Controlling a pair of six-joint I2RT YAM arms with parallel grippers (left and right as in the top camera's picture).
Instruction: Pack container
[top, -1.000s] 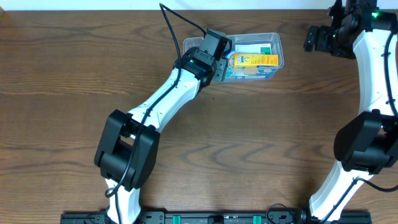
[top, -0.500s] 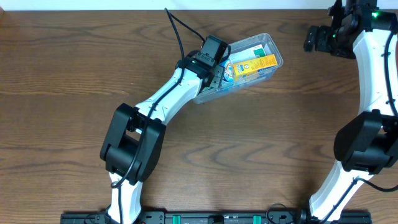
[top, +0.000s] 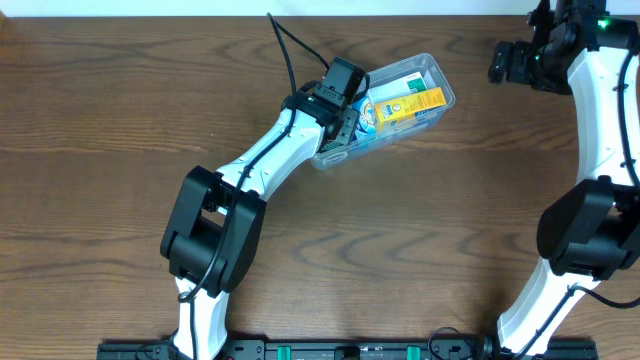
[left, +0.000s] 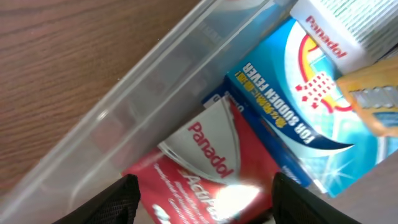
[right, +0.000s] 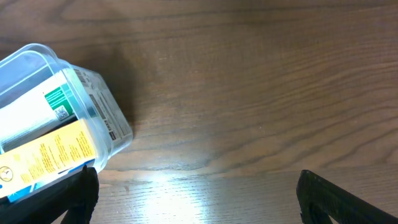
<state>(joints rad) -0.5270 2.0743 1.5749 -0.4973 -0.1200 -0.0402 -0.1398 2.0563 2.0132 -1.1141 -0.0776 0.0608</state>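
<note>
As viewed from overhead, found container (top: 437, 68) resting askew on counter (top: 120, 120), far side, near middle, long axis running near-left to far-right. Noted inside: yellow box (top: 410, 102) atop blue box (left: 292, 118), white box (left: 336, 31) along far wall, red box (left: 211, 168) at near-left end, close against clear wall. Observed left gripper (left: 205, 202) reaching into that end, fingers straddling red box, not yet closed on it. Logged right gripper (right: 198, 186) spread wide, holding nothing, hovering above bare counter just right of container, apart from it.
</note>
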